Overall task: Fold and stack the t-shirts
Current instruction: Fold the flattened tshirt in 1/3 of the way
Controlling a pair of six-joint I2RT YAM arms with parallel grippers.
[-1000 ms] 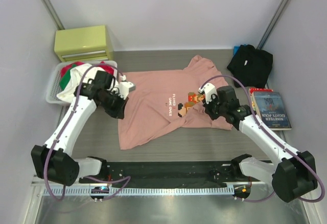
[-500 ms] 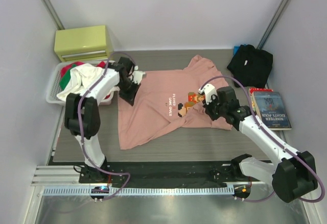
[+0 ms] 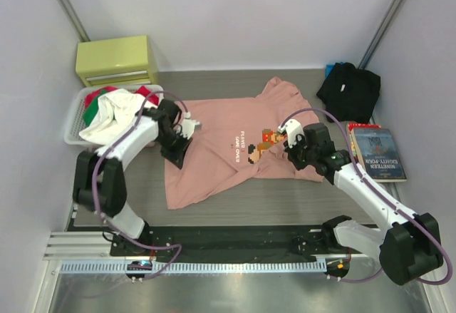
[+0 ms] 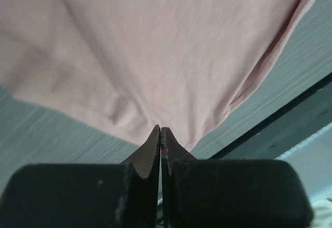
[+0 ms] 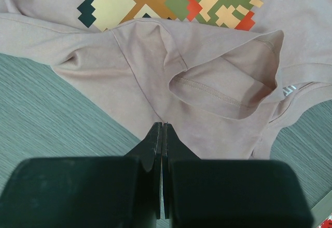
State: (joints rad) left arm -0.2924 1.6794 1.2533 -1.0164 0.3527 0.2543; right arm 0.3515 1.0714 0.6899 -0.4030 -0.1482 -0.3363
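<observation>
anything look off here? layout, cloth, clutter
Salmon-pink t-shirt lies skewed, rumpled and folded over on itself by the right gripper. Black t-shirt sits crumpled in the far right corner. Nothing spilled or damaged.

White left arm (image 3: 132, 136) and right arm (image 3: 363, 188), black joints, purple cables (image 3: 314, 110), black tapered left hand (image 4: 160, 130), right hand (image 5: 162, 126)

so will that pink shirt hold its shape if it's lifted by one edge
Probably floppy: the pink t-shirt lies wrinkled and folded over itself. Likely light. Lifted by one edge, the rest would probably sag.
</observation>
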